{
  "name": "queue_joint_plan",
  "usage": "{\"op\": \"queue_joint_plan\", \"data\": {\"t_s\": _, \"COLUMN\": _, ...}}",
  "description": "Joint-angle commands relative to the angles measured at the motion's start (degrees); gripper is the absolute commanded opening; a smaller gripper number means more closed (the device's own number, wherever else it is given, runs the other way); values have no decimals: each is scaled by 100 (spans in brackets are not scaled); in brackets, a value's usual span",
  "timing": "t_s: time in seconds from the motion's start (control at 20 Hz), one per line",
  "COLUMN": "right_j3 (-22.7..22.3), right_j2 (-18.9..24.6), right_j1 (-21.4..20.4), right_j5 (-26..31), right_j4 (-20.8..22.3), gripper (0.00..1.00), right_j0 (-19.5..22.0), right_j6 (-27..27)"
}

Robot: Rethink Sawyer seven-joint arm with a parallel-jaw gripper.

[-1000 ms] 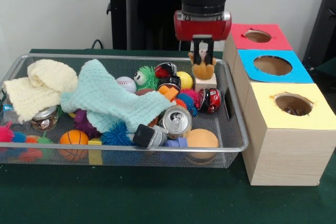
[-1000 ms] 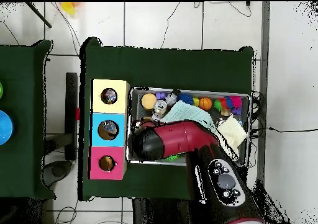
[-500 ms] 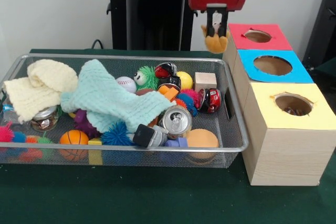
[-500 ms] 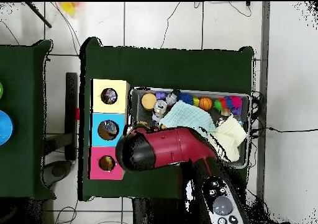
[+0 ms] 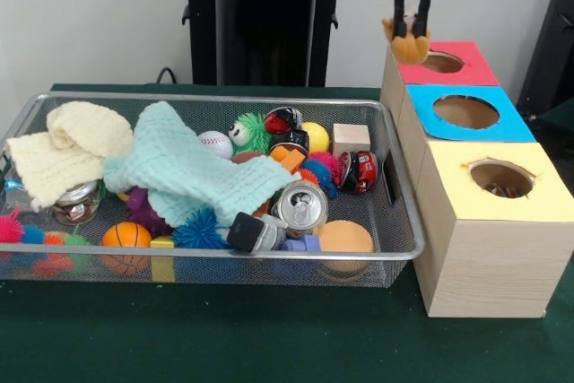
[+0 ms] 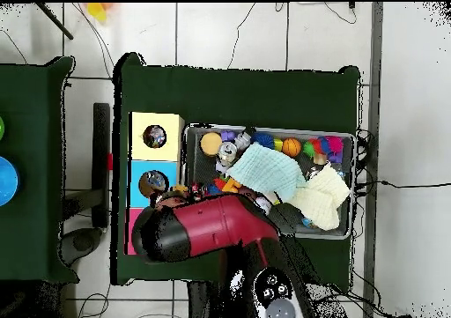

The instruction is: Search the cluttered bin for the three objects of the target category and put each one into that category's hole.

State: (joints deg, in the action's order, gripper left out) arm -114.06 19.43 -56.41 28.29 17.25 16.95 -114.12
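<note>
Gripper (image 5: pixel 412 22) clenched on plush toy (image 5: pixel 409 43), beside red hole (image 5: pixel 440 62). Risk: release off-centre, toy hits box edge.

A small tan-and-brown plush toy (image 5: pixel 409 42) hangs upright in the air, pinched at its top, just at ten o'clock of the round hole (image 5: pixel 440 62) in the red-topped box (image 5: pixel 471 70).

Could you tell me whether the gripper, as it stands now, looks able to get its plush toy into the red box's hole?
Probably yes. The gripper holds the tan plush toy in the air just beside the red box's hole, and nothing lies over that opening.
</note>
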Motion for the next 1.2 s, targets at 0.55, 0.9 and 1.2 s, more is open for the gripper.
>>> {"op": "queue_joint_plan", "data": {"t_s": 0.55, "right_j3": -1059, "right_j2": -520, "right_j1": 88, "right_j5": -694, "right_j4": -294, "gripper": 0, "right_j0": -608, "right_j6": -1131}}
{"op": "queue_joint_plan", "data": {"t_s": 0.9, "right_j3": -1087, "right_j2": -926, "right_j1": 51, "right_j5": -784, "right_j4": -447, "gripper": 0, "right_j0": -1116, "right_j6": -1394}}
{"op": "queue_joint_plan", "data": {"t_s": 1.2, "right_j3": -1019, "right_j2": -1181, "right_j1": -80, "right_j5": -623, "right_j4": -630, "gripper": 0, "right_j0": -1449, "right_j6": -1389}}
